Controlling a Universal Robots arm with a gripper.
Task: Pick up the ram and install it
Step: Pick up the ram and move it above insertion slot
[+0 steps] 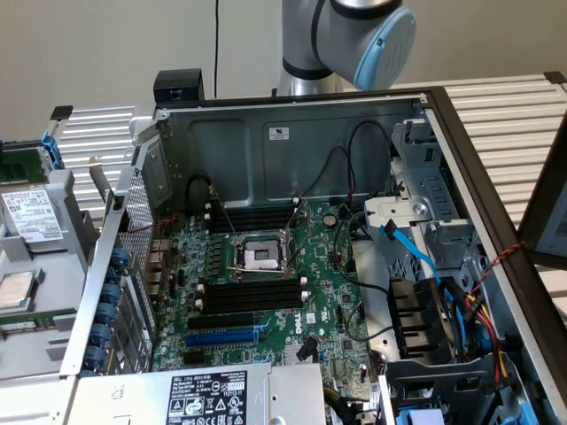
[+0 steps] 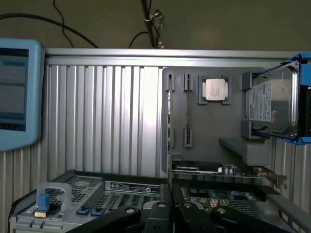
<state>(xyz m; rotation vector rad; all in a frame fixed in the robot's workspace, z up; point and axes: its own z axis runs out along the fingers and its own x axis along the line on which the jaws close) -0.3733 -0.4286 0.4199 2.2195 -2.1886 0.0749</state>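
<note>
Open computer case [image 1: 248,146], motherboard [image 1: 332,301], hard drive [image 2: 272,102]

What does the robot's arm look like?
The arm is a thick, round, silver-grey tube with a dark band around it. Its joint ends in a round light-blue cap. In the wrist view, the gripper is black, with rounded, slightly shiny links.

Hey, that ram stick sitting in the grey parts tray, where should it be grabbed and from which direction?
Grip the ram by the middle of its exposed top long edge, coming straight down onto the grey tray. It appears to stand on edge in a narrow slot with holders at both ends, so only that edge is free. Pinch across its two flat faces.
</note>
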